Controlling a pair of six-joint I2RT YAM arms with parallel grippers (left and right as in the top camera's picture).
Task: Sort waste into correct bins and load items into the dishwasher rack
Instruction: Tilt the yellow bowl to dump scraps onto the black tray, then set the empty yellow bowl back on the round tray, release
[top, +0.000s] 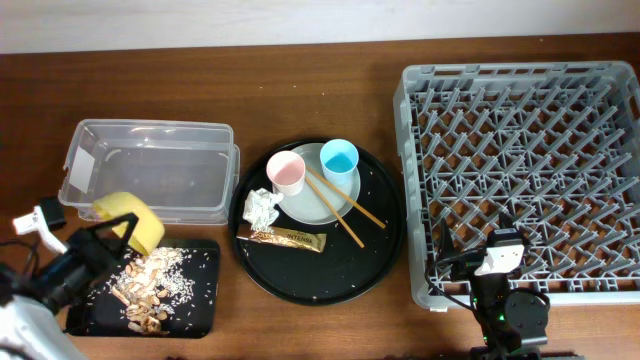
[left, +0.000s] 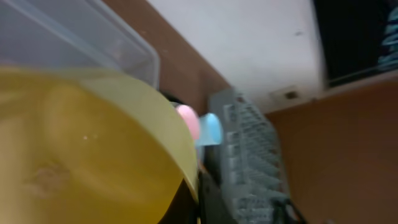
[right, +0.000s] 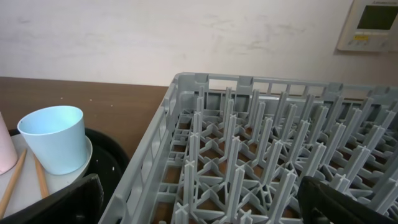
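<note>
Hard against the left fingers (top: 103, 238) sits the bowl (top: 130, 218), tipped on its side and clamped at the rim. In the left wrist view its blurred yellow wall fills the lower left of the frame and hides all but a dark sliver of one finger. Beneath them lies the black tray (top: 203, 300), its left end covered by the arm, with scraps (top: 150, 282) heaped on it. Just beyond the fingers is the tub (top: 150, 128), its near rim partly hidden by the bowl.

Well off to their right, the round tray (top: 385, 250) carries the plate (top: 312, 200). The pink cup (top: 286, 172) and blue cup (top: 339, 160) stand side by side at its far edge. The chopsticks (top: 345, 208) splay across the plate and past its rim. The napkin (top: 262, 208) touches its left edge, and the wrapper (top: 285, 240) lies flat nearer the front.

The right fingers (right: 68, 202) stand apart, holding nothing, with only dark tips showing at the bottom corners of the wrist view. Between and ahead of them is the rack (right: 249, 149), seen at its near left corner. From overhead they are hard to make out under the camera and cables, and the rack runs off the right edge. A narrow strip of bare bench (top: 330, 90) separates rack and round tray; wider room lies along the far side.
</note>
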